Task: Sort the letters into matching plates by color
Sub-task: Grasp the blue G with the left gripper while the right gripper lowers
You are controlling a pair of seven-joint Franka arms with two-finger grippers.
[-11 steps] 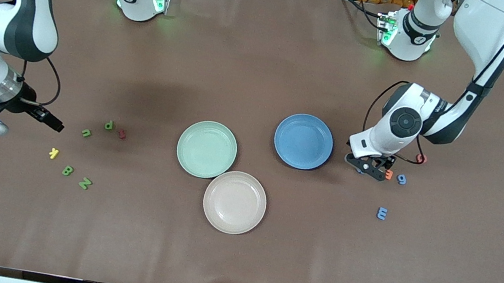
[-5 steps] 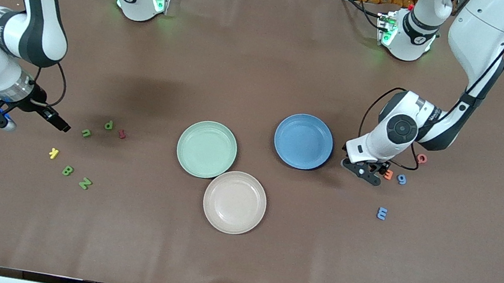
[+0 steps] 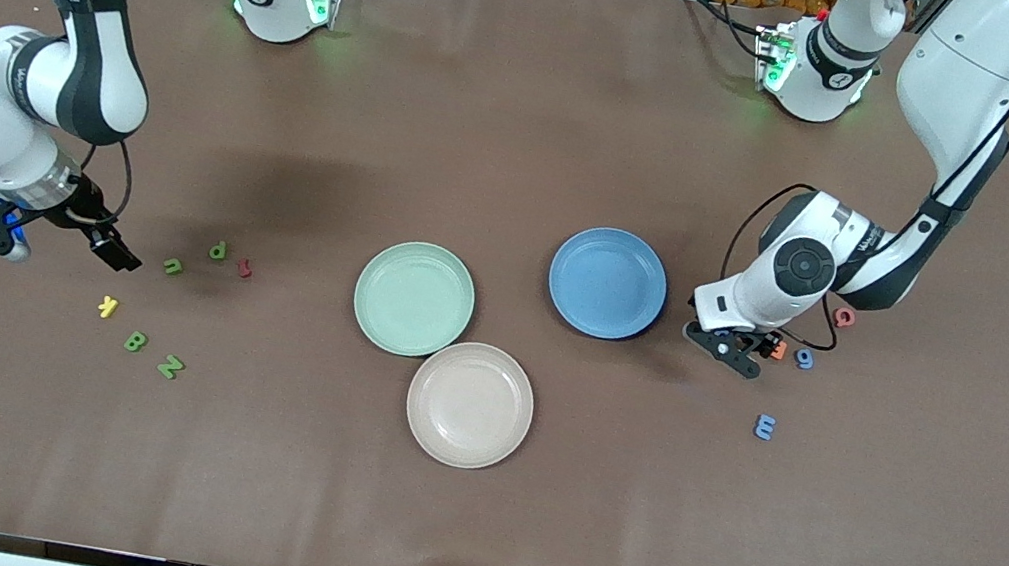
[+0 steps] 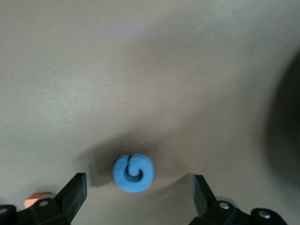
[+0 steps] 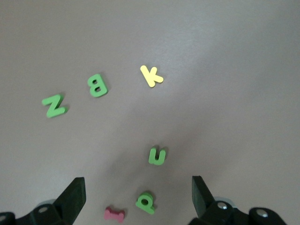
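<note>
Letters lie in two loose groups at either end of the table (image 3: 467,520), each within reach of one arm, which seems to be why the work is split this way. Toward the right arm's end sit the green u (image 3: 173,267), green p (image 3: 218,251), green B (image 3: 136,342) and green Z (image 3: 169,366), mixed with a yellow K (image 3: 108,307) and a small red piece (image 3: 245,267). Toward the left arm's end lie a blue E (image 3: 764,426) and a blue 9 (image 3: 803,358), with an orange letter (image 3: 779,349) and a red letter (image 3: 844,318) close by.

Both target plates, the green plate (image 3: 414,298) and the blue plate (image 3: 608,282), stand empty near the middle; a beige-pink plate (image 3: 470,404) touches the green one (it plays no part).

The left claw (image 3: 726,342) is low at the table beside the blue plate, its fingers spread wide and straddling a round blue letter (image 4: 133,173), which its wrist view shows centred between them, not yet gripped. That centring suggests a pinch is being lined up.

The right claw (image 3: 57,232) hovers over the table just beside the green u, fingers wide and holding nothing, apparently positioned to pick a green piece.
</note>
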